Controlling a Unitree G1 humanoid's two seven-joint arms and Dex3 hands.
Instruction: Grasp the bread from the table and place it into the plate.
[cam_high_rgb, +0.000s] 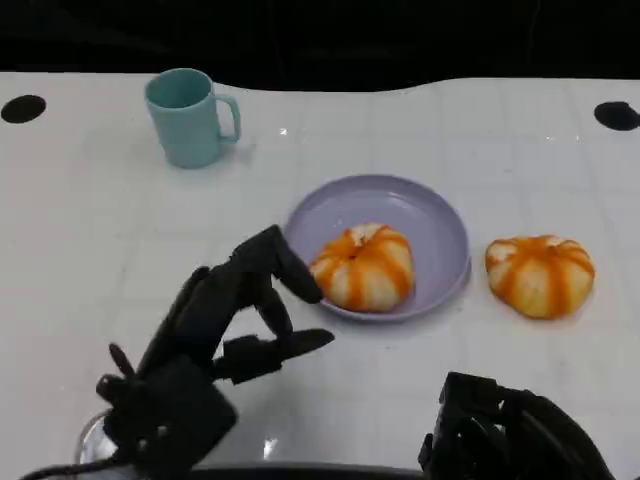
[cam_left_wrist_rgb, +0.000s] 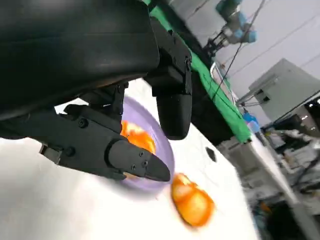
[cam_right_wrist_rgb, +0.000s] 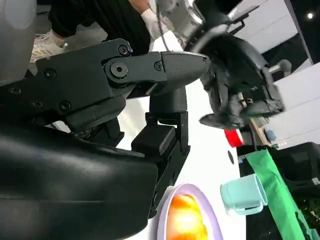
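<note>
Seeing left robot hand (cam_high_rgb: 235, 320) hovering nearly closed lower left, holding nothing; bread (cam_high_rgb: 364, 266) sitting in plate (cam_high_rgb: 440, 225); can't tell right robot hand (cam_high_rgb: 495, 435) state.

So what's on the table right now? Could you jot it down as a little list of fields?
plate: lilac plate, mid-table
bread in plate: one orange-striped bun, lying inside the plate
bread on table: a second bun, apart from the plate on the robot's right
mug: teal mug, upright at the far left
left hand: left hand nearly closed, holding nothing, fingertips near the plate's rim
right hand: right hand low at the near edge, grip unclear
</note>
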